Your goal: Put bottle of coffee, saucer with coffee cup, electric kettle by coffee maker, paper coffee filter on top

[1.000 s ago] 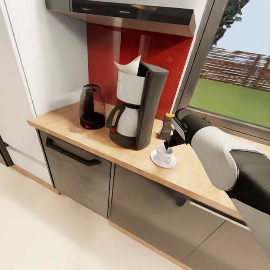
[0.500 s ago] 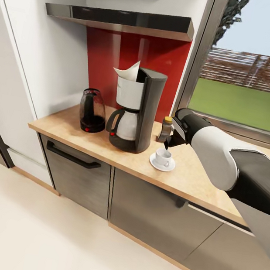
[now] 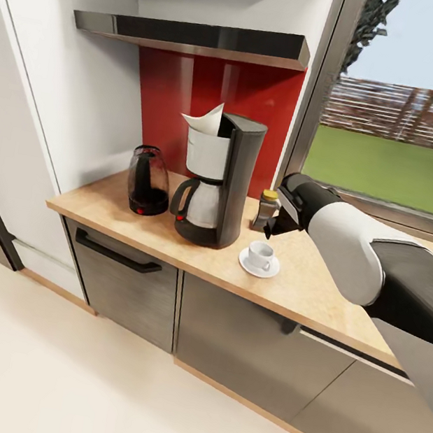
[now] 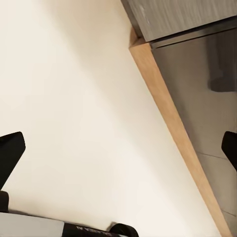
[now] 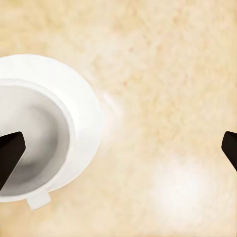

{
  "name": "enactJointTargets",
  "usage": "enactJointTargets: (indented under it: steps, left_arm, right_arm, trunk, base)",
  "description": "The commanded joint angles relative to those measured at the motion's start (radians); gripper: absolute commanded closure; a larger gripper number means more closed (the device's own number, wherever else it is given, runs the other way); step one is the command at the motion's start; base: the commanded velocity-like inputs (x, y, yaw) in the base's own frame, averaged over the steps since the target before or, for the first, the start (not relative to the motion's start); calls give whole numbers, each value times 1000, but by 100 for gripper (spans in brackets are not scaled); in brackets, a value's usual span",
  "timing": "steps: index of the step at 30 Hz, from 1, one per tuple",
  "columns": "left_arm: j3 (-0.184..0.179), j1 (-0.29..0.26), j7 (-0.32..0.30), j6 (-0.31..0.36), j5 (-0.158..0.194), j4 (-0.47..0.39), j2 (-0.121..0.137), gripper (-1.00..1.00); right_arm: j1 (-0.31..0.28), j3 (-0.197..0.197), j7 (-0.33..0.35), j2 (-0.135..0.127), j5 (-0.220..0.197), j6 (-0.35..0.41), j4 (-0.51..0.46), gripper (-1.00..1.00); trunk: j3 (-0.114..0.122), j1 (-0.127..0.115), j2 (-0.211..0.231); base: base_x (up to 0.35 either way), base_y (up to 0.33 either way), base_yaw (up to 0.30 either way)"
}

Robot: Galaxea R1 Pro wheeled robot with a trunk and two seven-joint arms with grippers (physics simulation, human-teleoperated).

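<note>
On the kitchen countertop (image 3: 304, 285) stands the coffee maker (image 3: 217, 182), and the paper coffee filter (image 3: 206, 119) sticks up from its white basket. The electric kettle (image 3: 146, 181) sits to its left. To its right is the bottle of coffee (image 3: 267, 210). In front of the bottle, the coffee cup (image 3: 260, 254) rests on the saucer (image 3: 259, 269). My right gripper (image 3: 270, 230) hangs open just above the cup, holding nothing. In the right wrist view the cup (image 5: 29, 143) and saucer (image 5: 86, 106) lie below the wide-open right gripper (image 5: 118, 150). My left gripper (image 4: 118, 150) is open over the floor.
The kitchen shelf (image 3: 198, 36) hangs above the red backsplash (image 3: 175, 88). A window (image 3: 401, 135) is at the right and a white wall at the left. Grey cabinet fronts (image 3: 238, 334) run below the counter, above the pale floor (image 3: 72, 390).
My right gripper has lifted off the coffee cup, which stays on the saucer. The head camera has tilted up a little, so the whole scene sits lower in the picture.
</note>
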Motion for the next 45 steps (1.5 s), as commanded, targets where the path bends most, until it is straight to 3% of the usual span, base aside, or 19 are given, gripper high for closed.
enactJointTargets:
  steps: [1, 11, 12, 13, 15, 17, 20, 21, 23, 25, 27, 28, 31, 32, 45]
  left_arm:
    - [8, 0, -4, 10, -2, 0, 0, -100]
    - [8, -1, -4, 10, -2, 1, 0, -100]
    - [8, -1, -4, 10, -2, 0, 0, -100]
    - [8, -1, -4, 10, -2, 1, 0, -100]
    - [8, -1, -4, 10, -2, 0, 0, -100]
    - [8, -1, -4, 10, -2, 0, 0, -100]
    - [8, 0, -4, 9, -2, 0, 0, -100]
    - [8, 0, -4, 9, -2, 0, 0, -100]
    - [8, -1, -4, 9, -2, 0, 0, -100]
    - [7, -1, -4, 9, -2, 0, 0, -100]
    - [7, 0, -3, 9, -2, 0, 0, -100]
    - [6, 0, -2, 9, -2, 0, -1, -100]
    - [5, -1, -1, 8, -2, 0, -1, -100]
    - [5, -1, -1, 7, -2, 0, -2, -100]
    - [5, -1, 1, 6, -2, 0, -3, -100]
  right_arm:
    - [-1, 0, 9, 0, 9, 1, 1, -100]
    - [-7, -1, 12, -9, 0, 1, -7, -100]
    - [-9, -2, 21, -44, -31, 0, -10, -100]
    - [-9, -2, 26, -53, -43, 0, -13, -100]
    - [-9, -1, 96, -124, -107, 0, -68, -100]
    - [-9, 1, 187, -173, -128, 0, -110, -100]
    - [-9, 6, 343, -237, -138, -1, -163, -100]
    - [-7, 8, 457, -286, -141, -2, -196, -100]
    - [-6, 9, 522, -319, -142, -2, -210, -100]
    - [-5, 10, 621, -386, -143, -4, -225, -100]
    - [-4, 10, 653, -415, -144, -4, -229, -100]
    - [-3, 10, 684, -449, -144, -6, -232, -100]
    - [-2, 9, 711, -487, -144, -9, -234, -100]
    - [0, 9, 724, -518, -144, -11, -234, -100]
    - [0, 9, 725, -520, -143, -11, -233, -100]
  trunk:
    - [-1, 0, -1]
    - [-1, 0, -1]
    - [-1, 0, -1]
    - [-1, 0, -1]
    - [-1, 0, -1]
    - [-1, 0, -1]
    - [-1, 0, -1]
    - [-1, 0, -1]
    - [-1, 0, -1]
    - [-1, 0, -1]
    - [-1, 0, -1]
    - [-1, 0, -1]
    - [-1, 0, -1]
    - [-1, 0, -1]
    - [1, 0, -1]
  base:
    - [0, 0, 0]
    - [0, 0, 0]
    - [0, 0, 0]
    - [0, 0, 0]
    - [0, 0, 0]
    - [0, 0, 0]
    - [0, 0, 0]
    - [0, 0, 0]
    - [0, 0, 0]
    - [0, 0, 0]
    - [0, 0, 0]
    - [0, 0, 0]
    - [0, 0, 0]
    - [0, 0, -137]
    - [0, 161, -126]
